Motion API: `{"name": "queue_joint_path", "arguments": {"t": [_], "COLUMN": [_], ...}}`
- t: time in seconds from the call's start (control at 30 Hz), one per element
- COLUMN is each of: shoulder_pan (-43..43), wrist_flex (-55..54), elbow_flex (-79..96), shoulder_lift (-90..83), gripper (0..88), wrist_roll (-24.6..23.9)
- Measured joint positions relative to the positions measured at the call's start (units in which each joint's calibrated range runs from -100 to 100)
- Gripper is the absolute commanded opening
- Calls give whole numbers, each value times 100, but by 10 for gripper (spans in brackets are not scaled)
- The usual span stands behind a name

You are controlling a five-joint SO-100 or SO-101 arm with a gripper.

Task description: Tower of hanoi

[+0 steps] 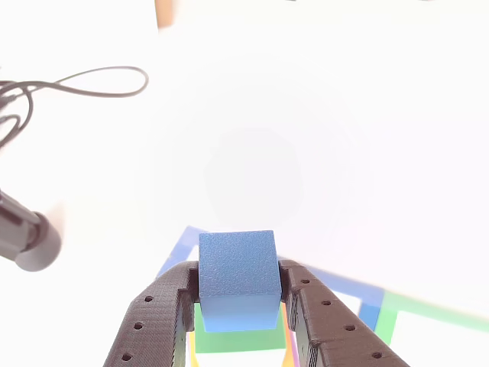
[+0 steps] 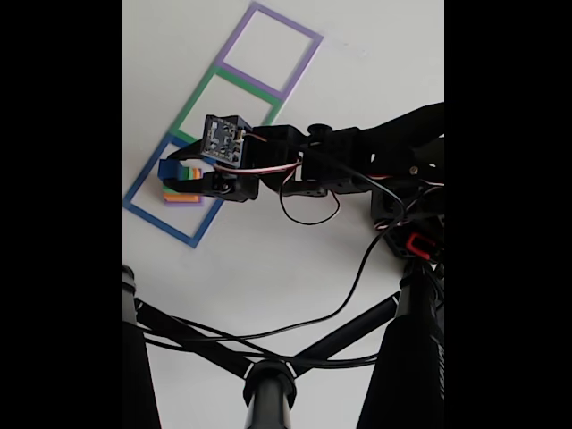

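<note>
Grip comes first here: in the other view the black printed pincer (image 1: 238, 294) is closed on the matte blue cube (image 1: 238, 279), its two fingers pressed flat against the cube's left and right faces, with slivers of green, orange and purple showing directly beneath, so the cube sits on or just above the rest of the stack. The blue strip outline (image 1: 179, 248) and the green strip outline (image 1: 428, 313) lie on the white worktop (image 1: 252, 138) below. In the fixed view the blue cube (image 2: 172, 169) tops the stack of green, orange and purple cubes (image 2: 183, 197) inside the blue square (image 2: 143, 213), with the green square (image 2: 198, 93) and purple square (image 2: 234, 45) free. A straight vertical lift looks wisest, clearing the green cube fully before any sideways travel, or the stack may topple.
</note>
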Motion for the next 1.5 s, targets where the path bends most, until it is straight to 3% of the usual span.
{"name": "queue_joint_path", "arguments": {"t": [0.6, 1.17, 1.5], "shoulder_pan": [90, 90, 205], "wrist_flex": [-722, -1148, -762], "elbow_flex": [191, 435, 487], "shoulder_lift": [473, 659, 101], "gripper": [38, 227, 232], "wrist_roll": [39, 59, 59]}}
